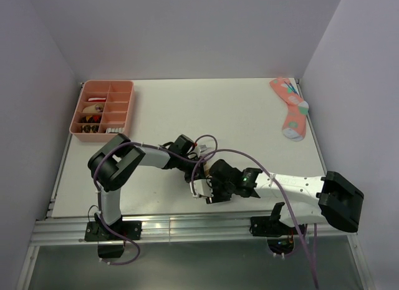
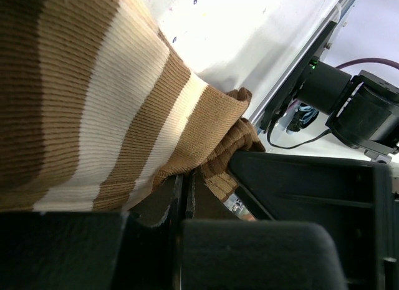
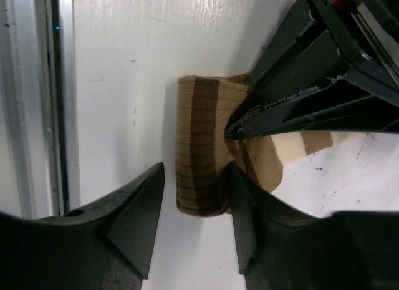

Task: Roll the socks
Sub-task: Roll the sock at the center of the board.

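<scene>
Now, striped sock (image 3: 199, 159) between spread right fingers (image 3: 134, 221), left fingers (image 3: 299, 109) pinching it

You worked at a white surface (image 1: 206, 109) boxed in by plain pale walls (image 1: 187, 28), with a metal rail (image 1: 187, 226) along its near edge.

Text, labels, brands, numbers, signs: none that I can read in any of my three views.
</scene>
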Robot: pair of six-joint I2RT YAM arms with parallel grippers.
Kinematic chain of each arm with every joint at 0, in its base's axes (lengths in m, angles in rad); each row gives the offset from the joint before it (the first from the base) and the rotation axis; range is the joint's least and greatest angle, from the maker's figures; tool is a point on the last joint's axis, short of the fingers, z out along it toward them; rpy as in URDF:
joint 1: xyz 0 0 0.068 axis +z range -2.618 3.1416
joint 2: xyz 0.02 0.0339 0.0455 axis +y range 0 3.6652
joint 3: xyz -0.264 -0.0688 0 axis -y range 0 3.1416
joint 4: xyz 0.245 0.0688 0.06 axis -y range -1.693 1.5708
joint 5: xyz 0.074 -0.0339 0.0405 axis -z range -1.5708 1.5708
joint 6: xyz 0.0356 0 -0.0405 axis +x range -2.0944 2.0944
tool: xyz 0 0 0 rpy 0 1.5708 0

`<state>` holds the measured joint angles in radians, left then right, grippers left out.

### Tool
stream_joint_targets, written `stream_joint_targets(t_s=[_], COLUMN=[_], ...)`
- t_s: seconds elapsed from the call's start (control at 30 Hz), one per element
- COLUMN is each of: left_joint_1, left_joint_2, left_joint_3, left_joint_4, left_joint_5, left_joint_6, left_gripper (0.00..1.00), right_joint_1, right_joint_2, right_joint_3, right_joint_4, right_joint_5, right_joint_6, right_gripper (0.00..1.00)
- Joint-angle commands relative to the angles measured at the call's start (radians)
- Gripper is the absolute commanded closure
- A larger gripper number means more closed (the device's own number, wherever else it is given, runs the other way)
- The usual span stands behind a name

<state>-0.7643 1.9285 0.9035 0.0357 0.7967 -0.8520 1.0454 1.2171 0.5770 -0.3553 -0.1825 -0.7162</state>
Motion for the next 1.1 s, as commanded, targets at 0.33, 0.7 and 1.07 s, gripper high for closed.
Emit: stream_joint_targets(t_s=[0.33,0.7,1.07], left_joint_1=[0.022,0.029,0.059], left_joint_2=[-0.127,-0.347,-0.675], left_joint_3=[-0.113,-0.307,-0.742], left_joint_4=[0.148,0.469,0.762], left_joint_5=[-0.214,-0.398,-0.740], left_joint_6=[-0.071,-0.176,-0.346], left_gripper=[0.92,0.66,0.61], right_joint_1=[-0.033,-0.100,-0.205], right_joint_2=[0.094,0.260,0.424], right_joint_3=[0.061,0.196,0.359], right_joint_4=[-0.062,-0.226,-0.405], right_joint_5=[-0.112,-0.278,-0.422], right_joint_6=[-0.005,-0.026,-0.075], right_gripper=[0.74,0.76,0.77])
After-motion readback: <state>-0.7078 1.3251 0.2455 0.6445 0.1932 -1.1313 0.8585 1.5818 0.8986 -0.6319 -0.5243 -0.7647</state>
